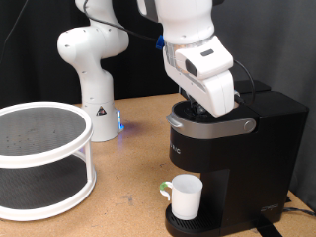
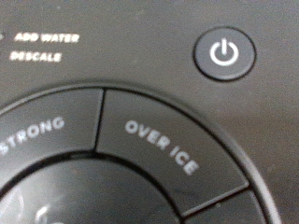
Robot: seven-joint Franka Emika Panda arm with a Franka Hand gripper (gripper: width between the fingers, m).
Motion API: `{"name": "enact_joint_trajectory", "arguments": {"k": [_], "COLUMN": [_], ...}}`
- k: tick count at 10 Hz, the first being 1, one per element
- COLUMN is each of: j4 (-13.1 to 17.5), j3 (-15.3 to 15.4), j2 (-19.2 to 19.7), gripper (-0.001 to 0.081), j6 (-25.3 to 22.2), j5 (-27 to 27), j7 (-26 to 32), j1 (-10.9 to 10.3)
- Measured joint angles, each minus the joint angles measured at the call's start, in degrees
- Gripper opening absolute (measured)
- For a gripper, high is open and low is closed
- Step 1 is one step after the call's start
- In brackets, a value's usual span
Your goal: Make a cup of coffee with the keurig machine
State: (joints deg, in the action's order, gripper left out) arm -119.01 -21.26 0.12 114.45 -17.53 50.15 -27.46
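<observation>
1. The white robot arm (image 1: 94, 59) reaches down from the exterior view's top, and its gripper (image 1: 205, 111) sits right at the top of the coffee machine (image 1: 232, 158), over the silver-grey lid.
2. Whether the jaws are spread or pressed together cannot be told: the hand's white body hides them in the exterior view, and the wrist view shows no part of them.
3. The coffee machine is a black box standing on the wooden tabletop (image 1: 128, 148) at the exterior view's right.
4. The cup (image 1: 185, 196), small and white, stands upright on the machine's round drip base, under the brew head; a green mark shows at its side toward the exterior view's left.
5. The wrist view is filled by the machine's control panel (image 2: 140, 103), seen very close: a round power button (image 2: 224, 52), segments marked "STRONG" and "OVER ICE", and small labels "ADD WATER" and "DESCALE".
6. At the exterior view's left stands a white round two-tier rack (image 1: 39, 158), well apart from the machine.
</observation>
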Motion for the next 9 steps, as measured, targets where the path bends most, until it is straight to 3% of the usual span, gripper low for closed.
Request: {"name": "enact_joint_trajectory", "arguments": {"k": [2,5,8,9], "j4": [-4.14,-9.49,-10.76,-10.60], "j3": [0.07,-1.25,-3.14,-3.56], "j2": [-2.97,-8.34,-13.34,-14.54], "gripper": [0.0000,0.0000,0.0000,0.0000], "j6": [6.07,12.81,12.22,9.18], "j5": [-0.87,-8.30,-10.89,-9.57], "j7": [2.60,6.50,6.60,5.72], "j1": [-0.01,0.05,0.70,1.30]}}
